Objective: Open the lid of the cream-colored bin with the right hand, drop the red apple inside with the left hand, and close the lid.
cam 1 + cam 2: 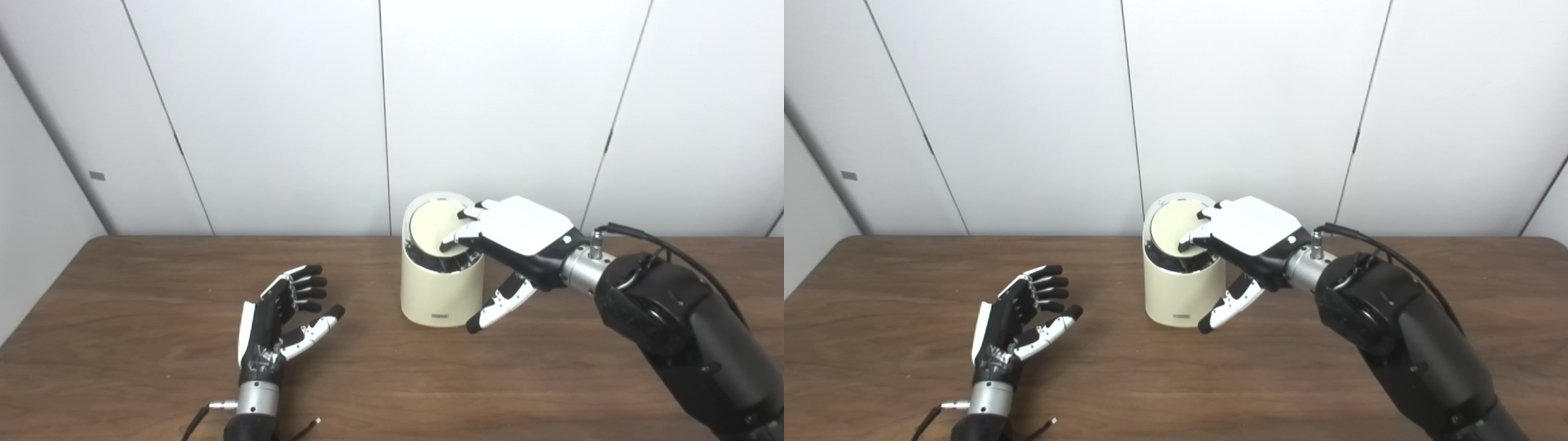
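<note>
The cream-colored bin (pixel 438 294) stands upright on the brown table, near the back middle. Its round lid (pixel 432 226) is tilted, with a dark gap showing under its front edge. My right hand (pixel 511 236) reaches over the bin from the right, fingers resting on the lid and thumb hanging down beside the bin wall. My left hand (pixel 285 318) is held above the table to the left of the bin, open and empty, palm facing right. No red apple shows in either view.
The wooden table (pixel 153 288) has its far edge against white wall panels. Thin cables (pixel 202 419) lie by my left wrist at the front edge.
</note>
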`<state>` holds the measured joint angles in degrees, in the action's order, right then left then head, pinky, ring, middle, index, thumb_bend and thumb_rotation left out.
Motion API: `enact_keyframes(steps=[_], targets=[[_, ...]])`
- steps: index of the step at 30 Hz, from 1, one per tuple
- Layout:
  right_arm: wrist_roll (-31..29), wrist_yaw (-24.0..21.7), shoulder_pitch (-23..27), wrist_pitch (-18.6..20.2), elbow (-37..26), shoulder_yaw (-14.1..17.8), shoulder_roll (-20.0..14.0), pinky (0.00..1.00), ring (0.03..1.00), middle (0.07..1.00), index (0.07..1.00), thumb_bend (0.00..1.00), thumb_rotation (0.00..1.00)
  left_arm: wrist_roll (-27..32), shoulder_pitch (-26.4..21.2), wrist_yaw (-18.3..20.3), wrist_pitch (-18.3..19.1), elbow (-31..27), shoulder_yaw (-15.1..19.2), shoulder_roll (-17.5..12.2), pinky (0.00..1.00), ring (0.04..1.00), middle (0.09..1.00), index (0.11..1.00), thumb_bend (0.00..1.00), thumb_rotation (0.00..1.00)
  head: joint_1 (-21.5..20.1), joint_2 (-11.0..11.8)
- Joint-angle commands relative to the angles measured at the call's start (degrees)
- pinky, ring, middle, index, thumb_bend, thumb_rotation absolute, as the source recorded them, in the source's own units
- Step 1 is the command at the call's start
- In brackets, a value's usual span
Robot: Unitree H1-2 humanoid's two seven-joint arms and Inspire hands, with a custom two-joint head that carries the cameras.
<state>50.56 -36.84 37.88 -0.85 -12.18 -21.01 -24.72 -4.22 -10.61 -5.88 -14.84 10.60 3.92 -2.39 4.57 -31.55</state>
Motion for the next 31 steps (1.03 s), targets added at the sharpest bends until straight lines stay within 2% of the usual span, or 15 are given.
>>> enact_keyframes(steps=[1, 5, 8, 12, 13, 18, 21, 24, 27, 31], targets=[[-1.7, 0.0, 1.1, 1.9, -1.9, 2.4, -0.1, 0.97, 0.952, 0.809, 0.818, 0.72, 0.58, -0.2, 1.9, -0.1, -0.9, 1.7, -0.4, 0.3, 0.56, 0.63, 0.669, 0.713, 0.63, 0.01, 0.0, -0.1], [-4.3, 2.4, 0.1, 3.9, -2.5, 6.0, 0.8, 1.0, 0.939, 0.827, 0.856, 0.7, 0.57, -0.4, 1.8, -0.3, -1.3, 2.0, -0.4, 0.2, 0.56, 0.629, 0.667, 0.711, 0.63, 0.03, 0.0, -0.1], [-5.9, 4.5, -1.4, 3.8, -1.4, 7.7, 1.0, 0.91, 0.923, 0.875, 0.928, 0.71, 0.5, -0.1, 1.7, 0.0, -1.3, 2.1, -0.4, 0.2, 0.57, 0.633, 0.67, 0.71, 0.63, 0.03, -0.2, 0.0], [-8.2, 6.9, -4.3, 4.8, -0.3, 9.8, 1.5, 0.78, 0.893, 0.902, 0.942, 0.75, 0.35, 0.2, 1.6, -0.1, -1.4, 2.3, -0.3, 0.3, 0.57, 0.619, 0.663, 0.709, 0.63, 0.01, -0.1, 0.5], [-9.1, 6.7, -5.2, 6.0, -0.3, 10.3, 1.7, 0.77, 0.896, 0.906, 0.943, 0.76, 0.31, 0.4, 1.6, 0.0, -1.2, 2.3, -0.3, 0.3, 0.56, 0.617, 0.663, 0.708, 0.64, 0.01, -0.2, 0.6], [-13.8, 6.1, -10.2, 12.0, -1.5, 12.8, 2.6, 0.73, 0.914, 0.95, 0.992, 0.78, 0.37, 0.9, 1.8, 0.5, -1.4, 2.1, -0.3, 0.0, 0.56, 0.628, 0.668, 0.71, 0.64, 0.02, -0.6, 0.7], [-17.8, 8.4, -13.7, 14.4, -2.0, 15.5, 4.2, 0.72, 0.909, 0.957, 0.991, 0.78, 0.29, 1.3, 1.8, 0.8, -1.6, 2.2, -0.4, 0.0, 0.57, 0.633, 0.668, 0.709, 0.64, 0.01, -0.7, 0.8], [-21.7, 12.3, -16.5, 12.0, -0.3, 17.7, 5.5, 0.7, 0.883, 0.947, 0.991, 0.78, 0.25, 1.5, 1.8, 1.2, -1.6, 2.2, -0.3, 0.0, 0.56, 0.631, 0.668, 0.71, 0.64, 0.01, -0.8, 0.9], [-25.2, 14.9, -18.6, 10.9, 2.0, 19.3, 6.2, 0.71, 0.884, 0.956, 0.993, 0.79, 0.28, 1.3, 1.9, 1.5, -1.4, 2.0, -0.2, 0.0, 0.56, 0.634, 0.674, 0.713, 0.64, 0.01, -0.8, 0.7], [-27.5, 18.1, -20.6, 9.8, 4.2, 19.4, 7.2, 0.74, 0.902, 0.963, 0.983, 0.8, 0.24, 2.1, 1.9, 3.2, -1.7, 2.0, -0.6, -0.9, 0.56, 0.638, 0.681, 0.72, 0.62, 0.0, -0.8, 0.6]])
